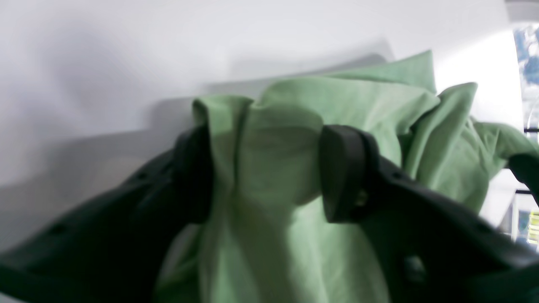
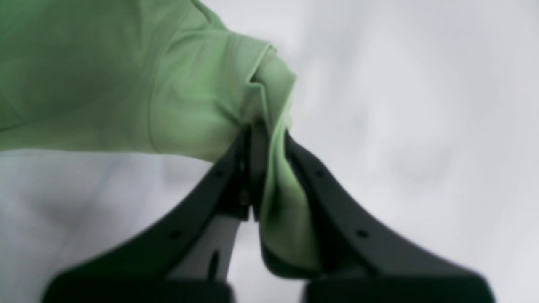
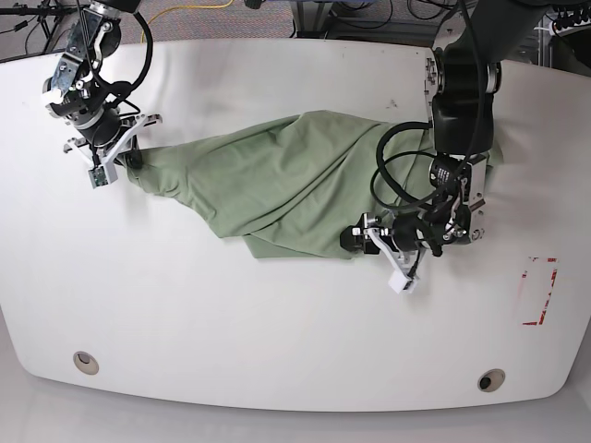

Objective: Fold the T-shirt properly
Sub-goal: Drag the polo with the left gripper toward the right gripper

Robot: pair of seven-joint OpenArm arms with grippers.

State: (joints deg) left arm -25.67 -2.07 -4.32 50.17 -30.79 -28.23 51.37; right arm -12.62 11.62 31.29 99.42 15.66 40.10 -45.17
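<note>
The pale green T-shirt (image 3: 295,185) lies crumpled and stretched across the middle of the white table (image 3: 277,323). My right gripper (image 3: 129,157), at the base view's left, is shut on the shirt's left tip. The right wrist view shows green cloth (image 2: 126,84) pinched between the jaws of that gripper (image 2: 267,139). My left gripper (image 3: 355,240) sits at the shirt's lower edge, right of centre. In the left wrist view that gripper (image 1: 265,168) has a thick bunch of the shirt (image 1: 273,126) between its fingers, still half open and closing on it.
A red rectangular marking (image 3: 540,291) is on the table near its right edge. Two round holes (image 3: 85,362) (image 3: 491,380) sit near the front edge. Cables and gear lie beyond the table's far edge.
</note>
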